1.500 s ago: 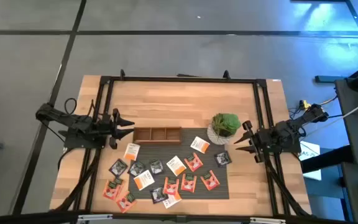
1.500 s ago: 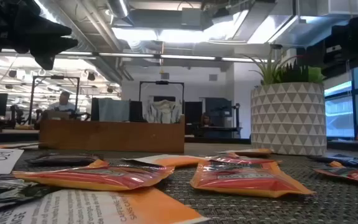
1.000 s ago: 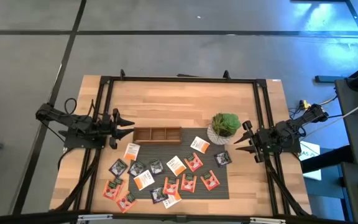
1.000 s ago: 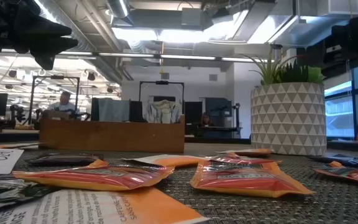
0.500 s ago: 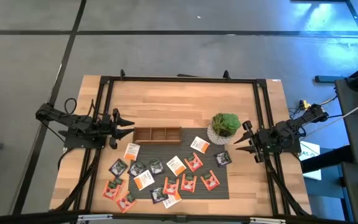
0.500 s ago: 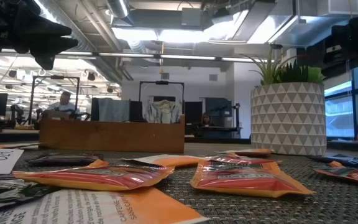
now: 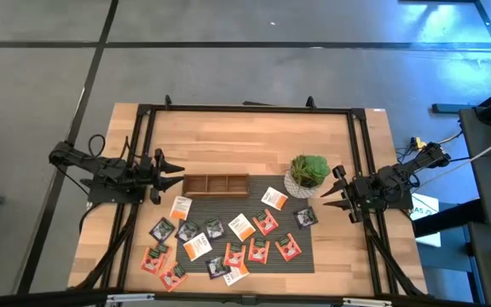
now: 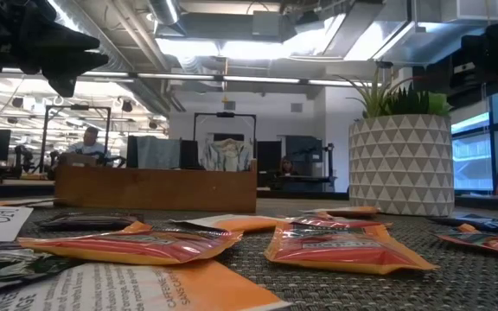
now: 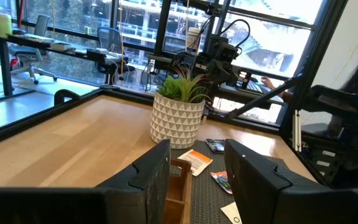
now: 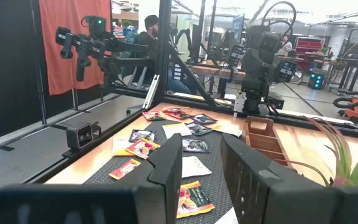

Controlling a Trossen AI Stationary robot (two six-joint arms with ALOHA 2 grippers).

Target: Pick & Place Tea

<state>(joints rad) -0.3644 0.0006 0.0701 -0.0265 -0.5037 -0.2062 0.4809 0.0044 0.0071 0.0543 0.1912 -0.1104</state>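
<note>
Tea sachets (image 7: pixel 228 239) were spread on the dark mat (image 7: pixel 305 256), between both raised pincers.
The left pincer (image 7: pixel 177 170) and right pincer (image 7: pixel 326 194) were seen open and empty above the wooden counter (image 7: pixel 245 141), in an office.

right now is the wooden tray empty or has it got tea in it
Empty: from above, the tray shows three bare compartments, and the tea packets all lie on the mat or the bare wood beside it.
</note>
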